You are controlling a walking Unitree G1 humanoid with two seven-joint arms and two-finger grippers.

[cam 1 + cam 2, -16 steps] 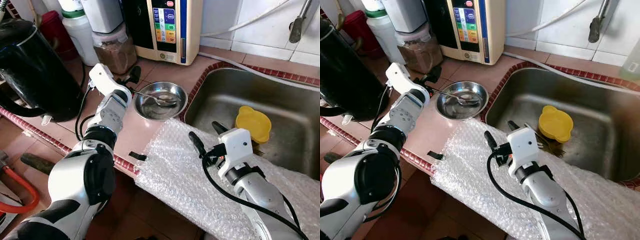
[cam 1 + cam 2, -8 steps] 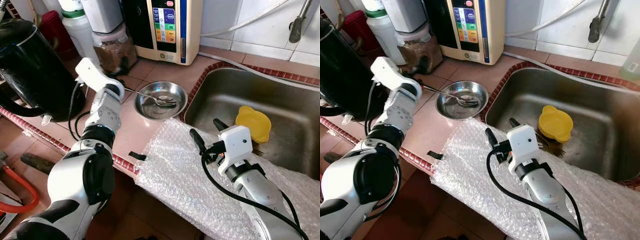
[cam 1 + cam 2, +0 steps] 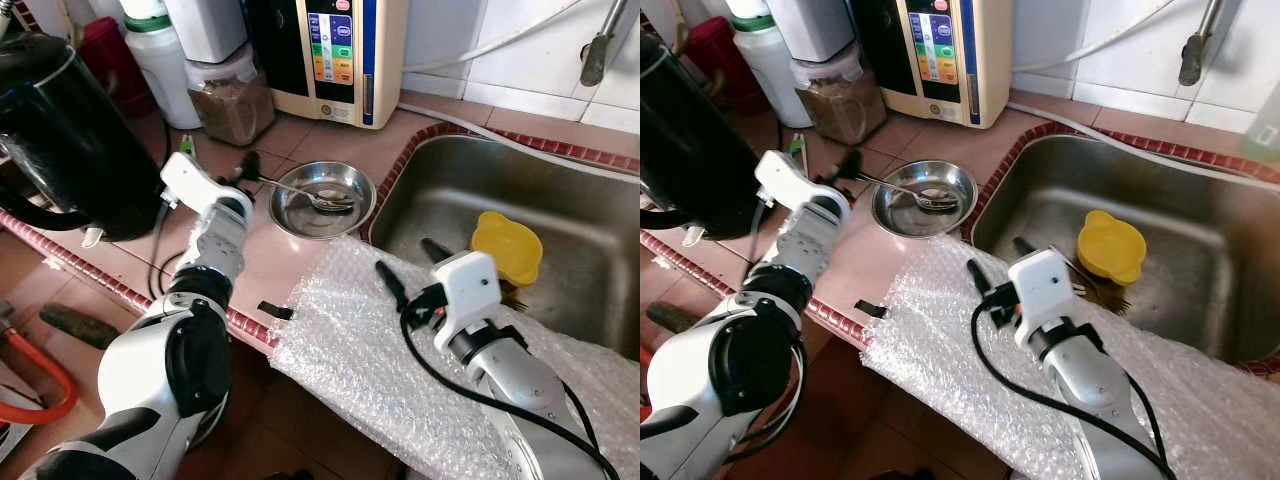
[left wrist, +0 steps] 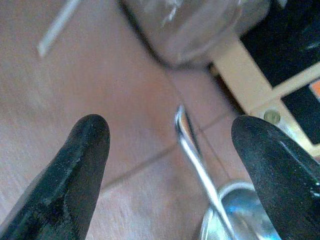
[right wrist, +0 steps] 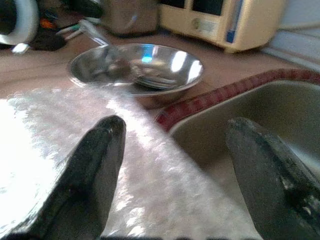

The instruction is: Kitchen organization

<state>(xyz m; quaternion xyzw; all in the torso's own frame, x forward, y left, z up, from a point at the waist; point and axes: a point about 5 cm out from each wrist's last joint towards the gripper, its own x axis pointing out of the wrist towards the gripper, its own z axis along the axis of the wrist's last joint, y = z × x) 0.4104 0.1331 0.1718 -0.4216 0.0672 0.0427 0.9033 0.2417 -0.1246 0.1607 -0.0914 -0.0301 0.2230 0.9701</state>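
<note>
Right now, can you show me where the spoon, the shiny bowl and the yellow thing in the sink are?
spoon (image 3: 292,189), left eye view, on its handle.
shiny bowl (image 3: 352,180), left eye view, on its rim.
yellow thing (image 3: 507,245), left eye view, on its top.

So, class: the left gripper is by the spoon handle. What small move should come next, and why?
Probably ease the left gripper forward and close on the spoon: its fingers are open, the handle lies between them untouched, and the spoon's head rests in the steel bowl.

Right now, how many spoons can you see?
1. The spoon lies in the metal bowl on the counter, its handle sticking out toward the left gripper. Some cutlery beside the yellow cup in the sink is too hidden to identify.
</note>
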